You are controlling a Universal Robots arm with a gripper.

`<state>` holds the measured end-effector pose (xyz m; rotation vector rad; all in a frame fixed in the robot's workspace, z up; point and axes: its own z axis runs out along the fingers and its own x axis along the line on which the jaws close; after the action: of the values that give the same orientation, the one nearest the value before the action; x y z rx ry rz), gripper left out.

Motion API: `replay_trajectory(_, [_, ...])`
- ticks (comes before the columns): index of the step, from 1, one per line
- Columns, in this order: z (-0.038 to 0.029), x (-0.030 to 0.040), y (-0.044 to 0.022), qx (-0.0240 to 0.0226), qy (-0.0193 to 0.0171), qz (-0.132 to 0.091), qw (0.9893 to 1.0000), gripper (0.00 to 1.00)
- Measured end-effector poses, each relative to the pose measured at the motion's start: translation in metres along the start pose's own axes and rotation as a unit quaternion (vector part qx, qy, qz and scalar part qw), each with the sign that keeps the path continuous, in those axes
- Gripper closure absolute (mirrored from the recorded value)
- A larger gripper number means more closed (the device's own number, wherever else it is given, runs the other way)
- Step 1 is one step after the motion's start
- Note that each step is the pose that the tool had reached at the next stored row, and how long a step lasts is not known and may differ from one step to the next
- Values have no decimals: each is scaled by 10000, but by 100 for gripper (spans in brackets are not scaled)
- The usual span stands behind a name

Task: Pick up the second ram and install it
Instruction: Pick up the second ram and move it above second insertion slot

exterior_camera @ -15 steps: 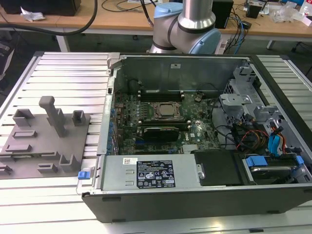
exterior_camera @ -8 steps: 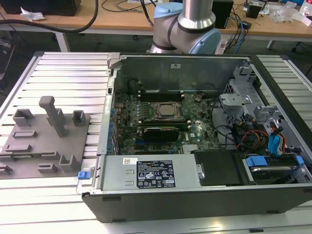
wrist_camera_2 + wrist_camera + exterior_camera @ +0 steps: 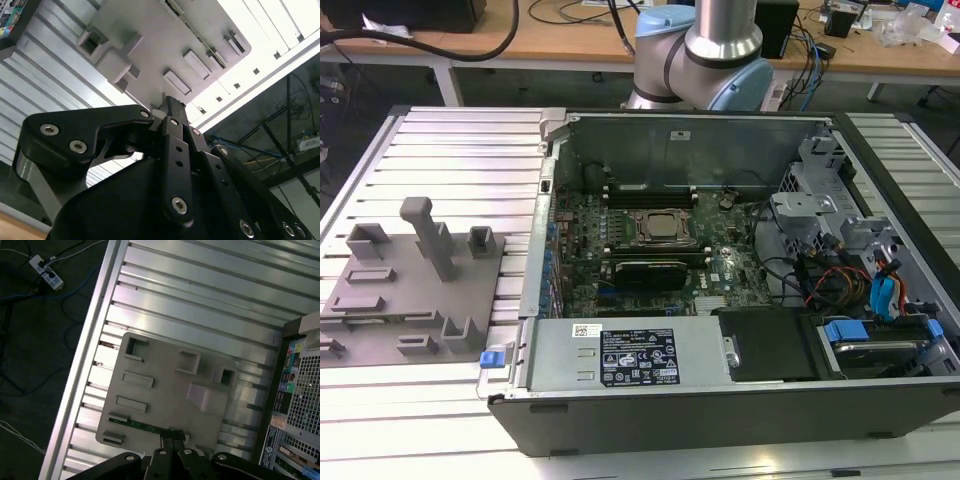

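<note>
Long thin green ram stick (image 3: 145, 426) is sitting along one edge of the grey moulded fixture plate (image 3: 170, 390). In the first wrist view the black gripper (image 3: 173, 434) is hovering over one end of the stick, fingers pressed together, gripping nothing. The plate is lying on the ribbed aluminium table (image 3: 200, 300), beside the open black computer case (image 3: 650, 410).

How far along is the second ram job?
Done: nothing that shows. The second ram lies along the edge of the grey fixture plate, outside the computer case. In hand: the gripper sits over one end of the stick, not touching it. Left: both the pickup and the install.
</note>
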<state>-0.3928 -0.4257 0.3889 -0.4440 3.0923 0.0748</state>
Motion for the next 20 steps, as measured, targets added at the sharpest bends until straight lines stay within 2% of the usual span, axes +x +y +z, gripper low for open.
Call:
replay_trajectory(2, [0,0,0,-6,12,-252,9997,89])
replay_trajectory(4, [0,0,0,-11,22,-475,9989,89])
replay_trajectory(5, [0,0,0,-16,30,-679,9977,89])
replay_trajectory(6, [0,0,0,-18,35,-765,9971,89])
replay_trajectory(8, [0,0,0,-22,44,-967,9953,89])
replay_trajectory(9, [0,0,0,-25,49,-1088,9940,89])
replay_trajectory(11, [0,0,0,-28,55,-1224,9925,89])
replay_trajectory(12, [0,0,0,-31,60,-1342,9909,89])
replay_trajectory(14, [0,0,0,-35,74,-1615,9868,89])
replay_trajectory(16, [0,0,0,-36,82,-1761,9843,89])
replay_trajectory(17, [0,0,0,-35,90,-1896,9818,89])
replay_trajectory(18, [0,0,0,-35,93,-1953,9807,89])
replay_trajectory(20, [0,0,0,-34,101,-2093,9778,89])
